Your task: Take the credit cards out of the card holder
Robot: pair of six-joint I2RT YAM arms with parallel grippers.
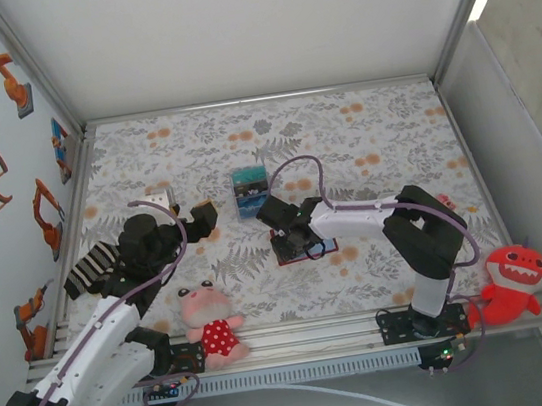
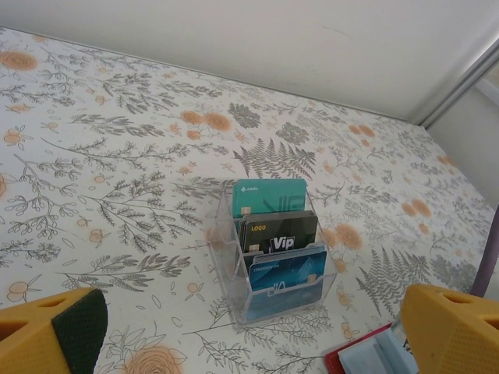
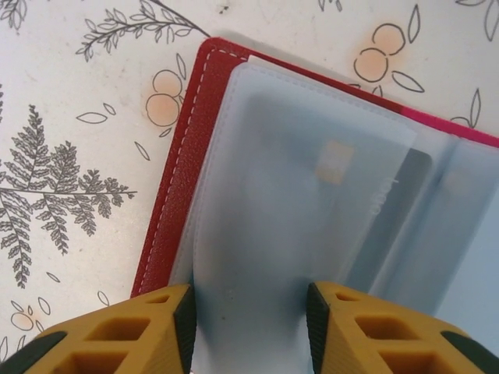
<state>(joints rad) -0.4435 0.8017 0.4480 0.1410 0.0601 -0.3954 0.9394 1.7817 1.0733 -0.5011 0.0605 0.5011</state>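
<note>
The card holder (image 1: 326,249), a red wallet, lies open on the flowered table, and its corner shows in the left wrist view (image 2: 366,354). My right gripper (image 1: 299,237) is down on it. In the right wrist view its pads (image 3: 185,327) press both sides of a frosted pocket leaf (image 3: 257,234), which bows between them (image 3: 249,331). A credit card's chip (image 3: 337,162) shows faintly through the leaf. A dark card (image 3: 415,181) sits in the pocket behind. My left gripper (image 1: 190,217) hovers wide open (image 2: 253,331), with nothing between its fingers.
A clear stand (image 1: 250,191) holds teal (image 2: 269,199), black (image 2: 277,232) and blue (image 2: 288,273) cards just beyond the wallet. A pig plush in a red dress (image 1: 212,324) and a red shark plush (image 1: 509,283) sit at the near edge. A striped cloth (image 1: 93,268) lies at the left.
</note>
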